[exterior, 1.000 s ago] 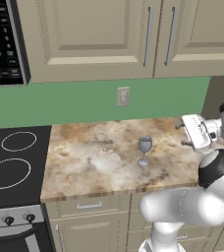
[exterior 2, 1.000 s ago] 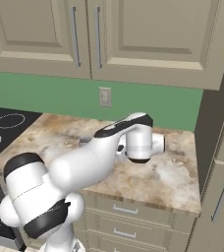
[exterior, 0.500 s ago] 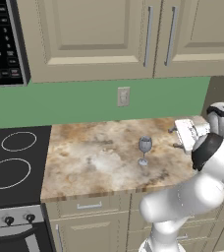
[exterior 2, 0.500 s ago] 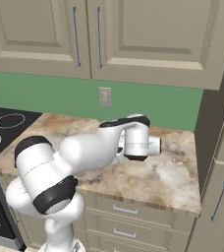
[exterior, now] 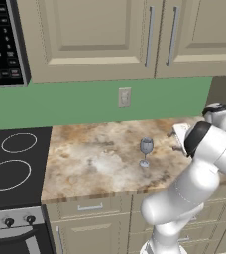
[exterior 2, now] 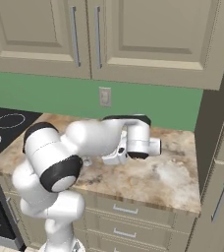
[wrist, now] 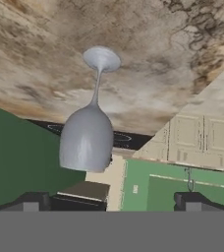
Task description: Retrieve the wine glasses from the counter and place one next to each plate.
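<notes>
Left base view: we see the counter [exterior: 95, 158], mottled tan-brown stone over beige drawers, running from the black stovetop [exterior: 13, 161] on the left to the arm on the right, with beige wall cabinets [exterior: 110, 34] and a green backsplash [exterior: 60, 101] carrying an outlet [exterior: 124, 97] above it. One wine glass [exterior: 145, 151] stands upright on the counter, toward its front edge and well apart from the stovetop. Our gripper [exterior: 175, 140] hangs just to the right of the glass, at about bowl height, not touching it. Hand view: we see the glass [wrist: 89, 129] inverted by the camera's roll, its foot resting on the stone, and the two dark fingertips [wrist: 31, 201] stand wide apart with nothing between them.
</notes>
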Robot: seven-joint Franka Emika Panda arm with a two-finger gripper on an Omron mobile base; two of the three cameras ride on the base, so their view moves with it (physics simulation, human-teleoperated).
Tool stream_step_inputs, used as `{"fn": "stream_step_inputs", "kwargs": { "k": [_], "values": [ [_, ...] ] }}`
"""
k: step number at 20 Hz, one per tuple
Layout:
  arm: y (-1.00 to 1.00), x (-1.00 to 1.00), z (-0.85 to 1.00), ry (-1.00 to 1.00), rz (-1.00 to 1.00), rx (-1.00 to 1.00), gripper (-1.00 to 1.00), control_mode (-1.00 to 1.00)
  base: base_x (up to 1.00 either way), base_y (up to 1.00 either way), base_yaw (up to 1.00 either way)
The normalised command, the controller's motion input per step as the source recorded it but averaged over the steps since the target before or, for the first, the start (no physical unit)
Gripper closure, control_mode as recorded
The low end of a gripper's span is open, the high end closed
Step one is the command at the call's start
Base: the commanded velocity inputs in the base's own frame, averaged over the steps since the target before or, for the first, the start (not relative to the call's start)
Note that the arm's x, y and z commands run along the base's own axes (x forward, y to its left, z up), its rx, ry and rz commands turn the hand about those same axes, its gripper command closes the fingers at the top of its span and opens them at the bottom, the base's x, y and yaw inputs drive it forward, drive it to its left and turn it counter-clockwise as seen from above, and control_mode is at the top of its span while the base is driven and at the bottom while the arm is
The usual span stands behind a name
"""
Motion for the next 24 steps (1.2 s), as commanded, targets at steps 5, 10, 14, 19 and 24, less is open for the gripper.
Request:
{"fn": "stream_step_inputs", "kwargs": {
  "k": [5,10,14,19,24],
  "values": [
    [0.04,0.17,-0.22,0.04,0.00,0.00,-1.00,-1.00,0.00,0.00,0.00],
    [0.08,0.13,-0.20,0.01,0.00,0.00,-1.00,-1.00,0.00,0.00,0.00],
    [0.03,0.02,-0.16,0.00,0.00,0.00,-1.00,-1.00,0.00,0.00,0.00],
    [0.03,0.01,-0.07,0.00,0.00,0.00,-1.00,-1.00,0.00,0.00,0.00],
    [0.24,0.00,-0.05,0.00,0.01,0.00,-1.00,-1.00,0.00,0.00,0.00]
  ]
}}
